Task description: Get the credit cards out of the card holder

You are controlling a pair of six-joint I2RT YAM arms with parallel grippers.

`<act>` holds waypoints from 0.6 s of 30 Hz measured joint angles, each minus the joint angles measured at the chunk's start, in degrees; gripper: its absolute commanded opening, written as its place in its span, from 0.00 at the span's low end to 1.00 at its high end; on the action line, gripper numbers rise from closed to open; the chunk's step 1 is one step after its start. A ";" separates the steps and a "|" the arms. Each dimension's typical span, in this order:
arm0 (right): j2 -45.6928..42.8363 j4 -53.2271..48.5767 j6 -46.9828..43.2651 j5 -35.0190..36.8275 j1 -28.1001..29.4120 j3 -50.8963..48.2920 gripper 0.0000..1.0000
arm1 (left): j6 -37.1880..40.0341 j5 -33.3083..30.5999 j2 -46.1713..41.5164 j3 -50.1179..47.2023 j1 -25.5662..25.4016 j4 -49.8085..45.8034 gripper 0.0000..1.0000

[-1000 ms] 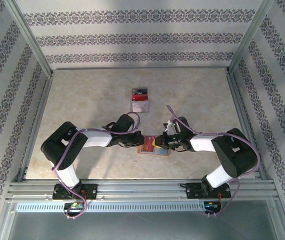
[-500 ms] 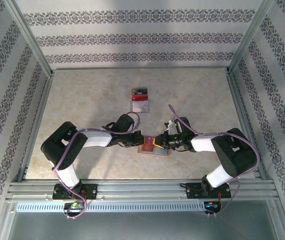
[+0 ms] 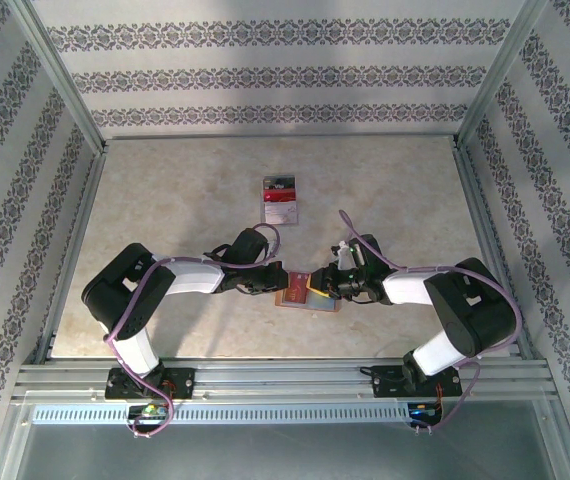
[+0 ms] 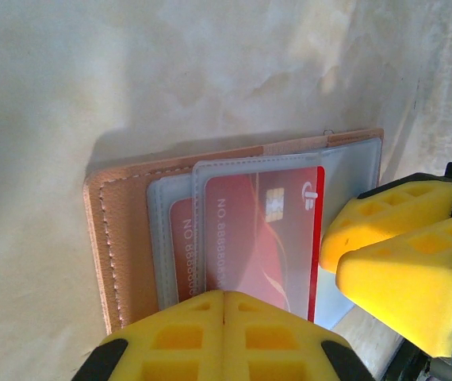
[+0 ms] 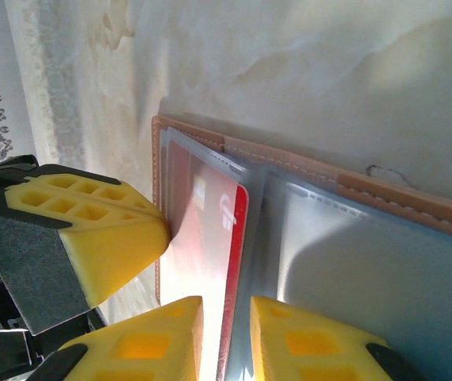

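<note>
— Where's the salmon-pink stitched bifold card holder [image 4: 123,238]?
— Open on the beige marbled table [image 3: 165,200], its lower edge hidden under the left gripper [image 4: 224,305], pads pressed together.
— And the right gripper [image 5: 226,313]?
— Slightly parted, the red plastic credit card [image 5: 210,230] edge in the gap; contact unclear.

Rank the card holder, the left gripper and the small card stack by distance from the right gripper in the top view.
From the right gripper:
1. card holder, directly at it.
2. left gripper, across the holder, on the left.
3. small card stack, farther back on the table.
</note>
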 measured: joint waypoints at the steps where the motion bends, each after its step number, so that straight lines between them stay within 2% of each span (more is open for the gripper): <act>1: 0.00 -0.02 0.02 0.07 0.00 0.00 0.23 | -0.02 0.00 0.00 0.00 0.00 0.00 0.00; 18: 1.84 0.68 0.26 0.15 0.50 0.63 0.15 | -0.02 0.02 0.00 0.00 0.00 -0.02 0.00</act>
